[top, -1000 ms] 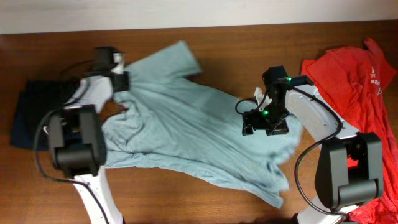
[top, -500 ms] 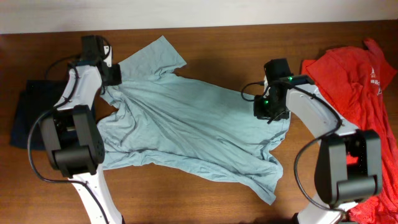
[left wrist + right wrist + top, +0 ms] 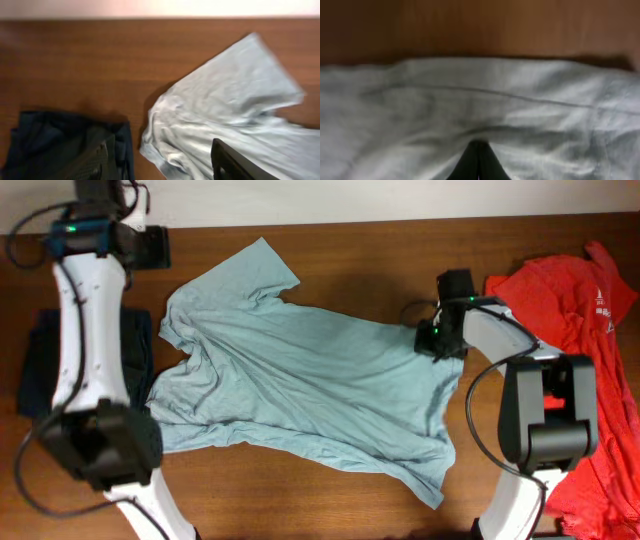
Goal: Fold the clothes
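Observation:
A light blue T-shirt (image 3: 300,390) lies spread out across the middle of the wooden table, one sleeve (image 3: 250,270) pointing to the back. My left gripper (image 3: 158,248) is lifted off the cloth at the back left. It is open, with nothing between its fingers (image 3: 235,162), and the shirt's shoulder (image 3: 210,125) lies below it. At the shirt's right edge my right gripper (image 3: 440,342) is down on the cloth. Its fingers (image 3: 479,159) are pressed together, pinching wrinkled blue fabric (image 3: 485,105) at their tips.
A red garment (image 3: 575,310) lies crumpled along the right side of the table, close to the right arm. A dark navy garment (image 3: 45,370) lies at the left edge, also seen beside the shirt as navy cloth (image 3: 55,145). A pale wall runs along the table's back.
My left gripper let go of the shirt's upper left part, opened and rose to the back left. My right gripper moved to the shirt's right edge and shut. The shirt now lies flatter.

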`<state>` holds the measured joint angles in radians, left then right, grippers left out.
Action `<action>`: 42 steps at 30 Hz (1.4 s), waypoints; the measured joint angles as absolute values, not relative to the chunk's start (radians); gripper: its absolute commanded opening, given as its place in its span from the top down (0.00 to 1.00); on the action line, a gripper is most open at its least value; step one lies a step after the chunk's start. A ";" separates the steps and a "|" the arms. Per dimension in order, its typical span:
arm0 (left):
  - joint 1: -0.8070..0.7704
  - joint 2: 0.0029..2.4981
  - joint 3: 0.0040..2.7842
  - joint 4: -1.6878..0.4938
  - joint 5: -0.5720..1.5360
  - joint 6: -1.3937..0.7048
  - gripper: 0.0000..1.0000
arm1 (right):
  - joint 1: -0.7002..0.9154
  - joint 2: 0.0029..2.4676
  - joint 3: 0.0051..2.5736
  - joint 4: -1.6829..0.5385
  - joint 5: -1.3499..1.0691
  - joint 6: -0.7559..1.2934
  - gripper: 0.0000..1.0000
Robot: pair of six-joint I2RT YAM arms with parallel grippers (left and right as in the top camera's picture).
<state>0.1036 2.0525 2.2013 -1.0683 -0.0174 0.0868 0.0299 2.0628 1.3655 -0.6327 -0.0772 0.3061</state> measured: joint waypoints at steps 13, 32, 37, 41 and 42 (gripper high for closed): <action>0.043 1.839 2.212 -1.238 0.110 0.089 0.25 | -0.216 2.376 1.855 -0.704 -0.317 0.269 0.96; 0.045 1.829 2.211 -1.674 0.101 0.105 0.34 | -0.239 2.410 2.790 -1.693 -0.392 0.019 0.30; 0.045 1.663 2.209 -1.684 0.048 0.077 0.29 | -0.210 2.181 2.790 -1.692 -0.409 0.014 0.16; 0.045 1.459 2.206 -1.684 -0.036 0.024 0.23 | -0.070 1.882 2.725 -1.692 -0.305 0.035 0.09; 0.045 1.418 2.200 -1.684 -0.050 0.016 0.22 | -0.016 1.808 2.677 -1.689 -0.281 0.052 0.09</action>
<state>0.0452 1.4178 2.2002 -1.6836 -0.0498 0.0158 -0.0162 1.8076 2.6774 -1.6886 -0.2813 0.0517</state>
